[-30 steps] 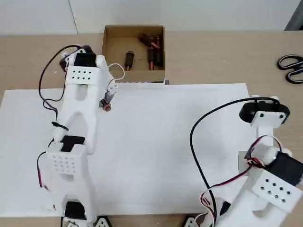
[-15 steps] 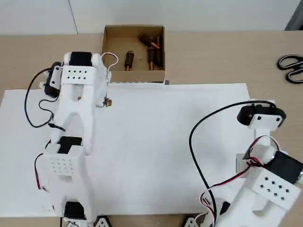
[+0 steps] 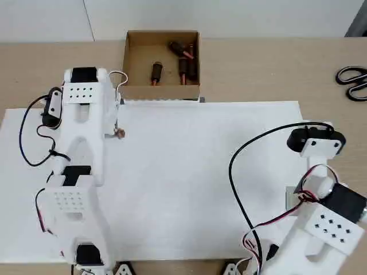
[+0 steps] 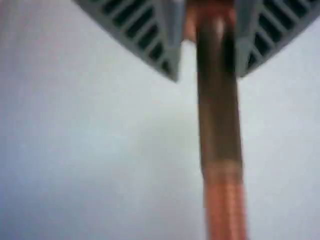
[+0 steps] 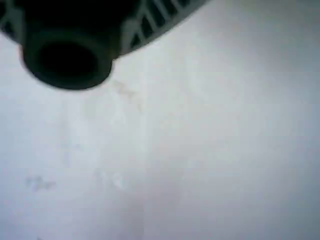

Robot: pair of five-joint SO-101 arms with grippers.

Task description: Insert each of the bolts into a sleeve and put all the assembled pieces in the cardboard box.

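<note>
Two arms stand at the near edge of the table [image 3: 258,69], on a white sheet [image 3: 189,172] that covers most of the near surface.

1. Right arm [image 3: 321,223]: near right corner, folded low over the sheet's right edge. Right gripper [image 5: 75,30]: fingers pressed against either side of a dark sleeve [image 5: 67,60]. The sleeve's open end faces the camera, and the sleeve hangs above bare white sheet.

2. Left arm [image 3: 80,149]: left side, stretched away from its base toward the far edge of the sheet. Left gripper [image 4: 205,50]: grey ribbed fingers pinching a bolt [image 4: 217,130] by one end. The shaft is darker brown near the fingers and brighter copper toward the free end. Seen from above, the bolt's head end shows just beside the arm's head, over the sheet and short of the box.

3. Cardboard box [image 3: 162,90]: open-topped, on the bare table, its near wall touching the far edge of the sheet. Contents: one assembled piece [image 3: 156,73], a dark sleeve with a copper end, lying alone near the middle. A cluster of like pieces [image 3: 184,60] lies against the right wall, one of them tilted across the far corner. The exact count in the cluster cannot be told.

4. Scissors [image 3: 352,80]: black handles, at the far right edge of the table, well apart from the box.
</note>
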